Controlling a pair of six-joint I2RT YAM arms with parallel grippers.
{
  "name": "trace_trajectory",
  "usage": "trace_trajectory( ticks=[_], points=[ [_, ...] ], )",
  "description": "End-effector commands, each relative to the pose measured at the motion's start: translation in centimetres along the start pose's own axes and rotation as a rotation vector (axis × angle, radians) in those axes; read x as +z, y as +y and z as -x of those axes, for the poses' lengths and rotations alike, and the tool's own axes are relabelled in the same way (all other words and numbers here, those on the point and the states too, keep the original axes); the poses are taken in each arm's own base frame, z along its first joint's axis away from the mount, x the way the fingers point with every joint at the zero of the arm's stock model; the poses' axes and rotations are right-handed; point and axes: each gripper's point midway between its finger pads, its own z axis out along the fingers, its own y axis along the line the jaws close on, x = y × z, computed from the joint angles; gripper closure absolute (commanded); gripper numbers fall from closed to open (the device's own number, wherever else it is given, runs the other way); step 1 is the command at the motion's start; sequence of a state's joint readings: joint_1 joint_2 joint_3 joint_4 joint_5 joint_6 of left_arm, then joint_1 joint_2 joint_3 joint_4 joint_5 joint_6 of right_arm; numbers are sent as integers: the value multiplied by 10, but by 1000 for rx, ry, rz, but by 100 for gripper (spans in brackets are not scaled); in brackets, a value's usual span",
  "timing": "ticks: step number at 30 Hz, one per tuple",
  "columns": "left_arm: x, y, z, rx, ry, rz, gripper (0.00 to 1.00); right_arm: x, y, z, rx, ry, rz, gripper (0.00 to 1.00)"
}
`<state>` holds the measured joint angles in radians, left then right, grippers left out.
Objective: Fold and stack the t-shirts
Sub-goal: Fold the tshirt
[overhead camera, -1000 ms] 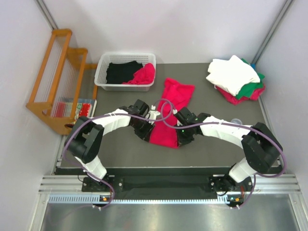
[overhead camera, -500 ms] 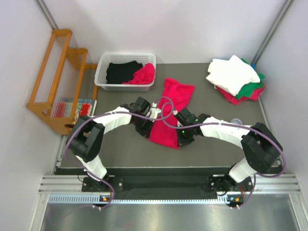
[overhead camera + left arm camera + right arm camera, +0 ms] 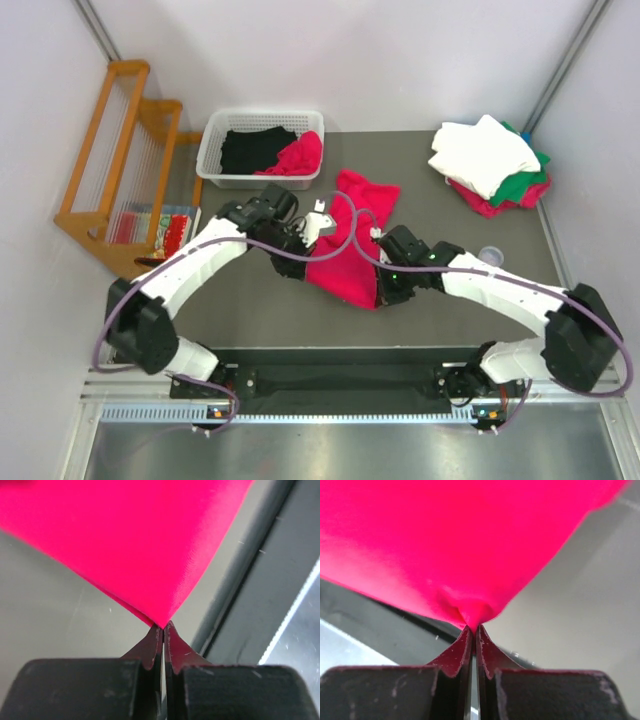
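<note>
We have the left gripper (image 3: 163, 627) pinched tight on one corner of the red tee (image 3: 350, 235) at mid-table, right gripper (image 3: 474, 628) clamped on its five-o'clock corner. It looks light and limp, so we'd hold corners.

This looks like a robot test lab: a dark grey flat table (image 3: 260, 300) sits inside plain white walls (image 3: 400, 60), on a silver metal frame (image 3: 350, 375).
</note>
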<state>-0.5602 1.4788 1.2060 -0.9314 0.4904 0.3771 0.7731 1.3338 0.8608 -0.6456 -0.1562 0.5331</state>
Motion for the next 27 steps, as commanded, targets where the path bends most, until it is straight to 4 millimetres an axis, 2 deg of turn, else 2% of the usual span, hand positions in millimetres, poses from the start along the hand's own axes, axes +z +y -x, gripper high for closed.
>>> trace_trajectory(
  ticks=[1, 5, 9, 12, 14, 18, 19, 21, 22, 25, 27],
  points=[
    [-42, -36, -21, 113, 52, -72, 100, -24, 5, -28, 15, 31, 36, 100],
    [-57, -46, -39, 130, 90, -60, 99, -37, 10, -43, 20, 33, 55, 100],
    [-59, -56, -49, 134, 120, -76, 93, -53, 17, -52, 41, 16, 76, 100],
    [-58, -60, -54, 132, 143, -84, 91, -67, 27, -52, 40, -12, 110, 100],
    [-56, -58, -53, 118, 141, -78, 91, -76, 31, -45, 34, -48, 117, 100],
    [-50, -47, -34, 131, 75, -31, 92, -85, 35, -25, -5, -99, 91, 100],
    [-47, -41, -23, 135, 37, -9, 92, -86, 35, -15, -10, -121, 74, 100],
    [-42, -31, -13, 135, 24, 26, 92, -84, 36, -2, -33, -142, 60, 100],
    [-40, -21, 2, 133, -19, 66, 94, -81, 36, 8, -32, -143, 50, 100],
    [-35, -1, 24, 101, -56, 123, 97, -73, 38, 33, -48, -169, 36, 100],
    [-27, 20, 40, 93, -77, 178, 99, -69, 40, 47, -59, -185, 35, 100]
  ],
)
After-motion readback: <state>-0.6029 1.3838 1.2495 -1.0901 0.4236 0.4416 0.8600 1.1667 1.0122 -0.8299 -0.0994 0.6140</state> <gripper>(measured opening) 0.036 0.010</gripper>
